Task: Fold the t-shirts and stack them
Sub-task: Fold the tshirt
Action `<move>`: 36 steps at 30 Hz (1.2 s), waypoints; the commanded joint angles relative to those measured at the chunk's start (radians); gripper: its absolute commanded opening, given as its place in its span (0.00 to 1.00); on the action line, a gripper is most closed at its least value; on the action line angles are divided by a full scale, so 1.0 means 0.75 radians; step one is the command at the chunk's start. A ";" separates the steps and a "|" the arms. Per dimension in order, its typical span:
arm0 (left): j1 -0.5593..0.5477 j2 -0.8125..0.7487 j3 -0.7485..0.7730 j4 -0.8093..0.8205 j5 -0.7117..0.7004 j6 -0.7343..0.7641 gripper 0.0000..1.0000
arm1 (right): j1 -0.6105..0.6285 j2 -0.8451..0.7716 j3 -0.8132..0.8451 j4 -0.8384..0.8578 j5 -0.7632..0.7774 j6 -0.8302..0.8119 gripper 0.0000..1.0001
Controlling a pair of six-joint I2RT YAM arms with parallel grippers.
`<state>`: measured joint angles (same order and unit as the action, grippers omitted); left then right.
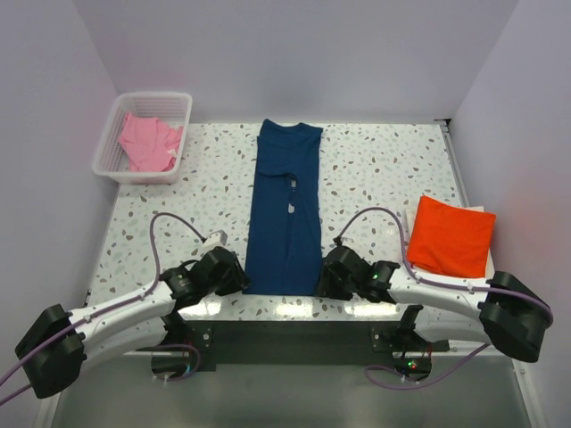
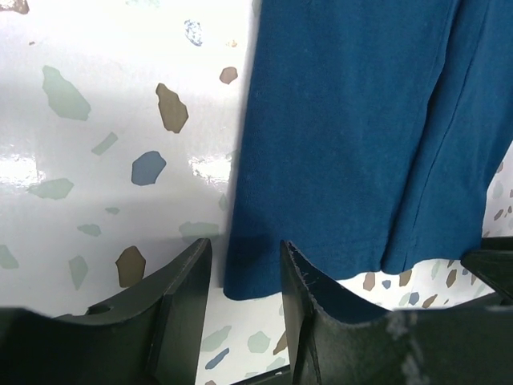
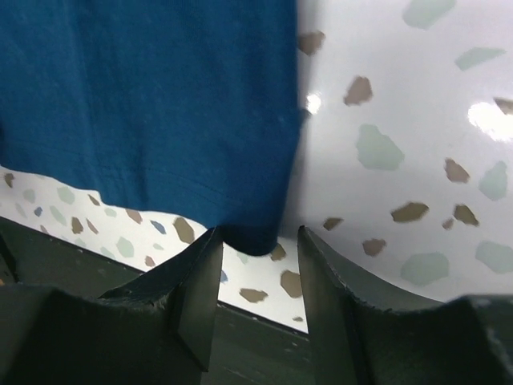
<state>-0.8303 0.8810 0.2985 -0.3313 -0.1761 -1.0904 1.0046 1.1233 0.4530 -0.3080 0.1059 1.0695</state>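
**Navy t-shirt in a long strip, both grippers at its near corners**

The navy t-shirt [image 1: 285, 209] lies flat at the middle of the table [image 1: 375, 169]. It is already folded lengthwise into a narrow strip that runs from the near edge toward the far wall. A few pale marks show along its centre fold.

The near hem is the working end. The left gripper [image 2: 244, 257] sits at the near left corner. Its fingers are apart, and the corner of the cloth reaches into the gap between them. The right gripper [image 3: 258, 241] mirrors this at the near right corner, likewise spread, with the cloth tip just inside its gap. Neither is clamped on the fabric.

In my judgement this paired placement serves a crosswise fold. With both corners taken at once, the hem can be lifted level and carried toward the far end without skewing the strip.

The orange t-shirt [image 1: 451, 236] lies at the right side of the table, well apart from the navy one. It is folded into a compact rectangle and rests on a pale flat sheet [image 1: 487, 260]. This looks to be the stacking spot, with one item so far.

The white basket [image 1: 109, 147] stands at the far left corner. It holds the pink t-shirt [image 1: 147, 143], crumpled and not yet folded. I see nothing else in the basket.
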 commanded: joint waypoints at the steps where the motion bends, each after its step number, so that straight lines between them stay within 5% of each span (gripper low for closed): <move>1: -0.018 0.016 -0.026 0.004 -0.027 -0.021 0.44 | -0.004 0.071 -0.003 0.106 0.029 0.038 0.47; 9: -0.040 0.020 -0.065 0.033 0.008 -0.033 0.40 | -0.004 0.145 -0.007 0.151 0.037 0.047 0.43; 14: -0.057 0.044 -0.079 0.080 0.049 -0.033 0.36 | -0.004 0.149 0.022 0.059 0.047 0.010 0.31; 26: -0.116 -0.033 -0.075 0.070 0.128 -0.070 0.00 | -0.004 -0.023 0.046 -0.143 0.053 -0.086 0.01; 36: -0.235 -0.066 0.041 -0.043 0.120 -0.090 0.00 | 0.123 -0.123 0.112 -0.274 0.026 -0.084 0.00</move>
<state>-0.9901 0.8440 0.2653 -0.3237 -0.0814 -1.1427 1.0691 1.0485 0.4770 -0.4423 0.1101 1.0145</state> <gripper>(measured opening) 0.059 0.022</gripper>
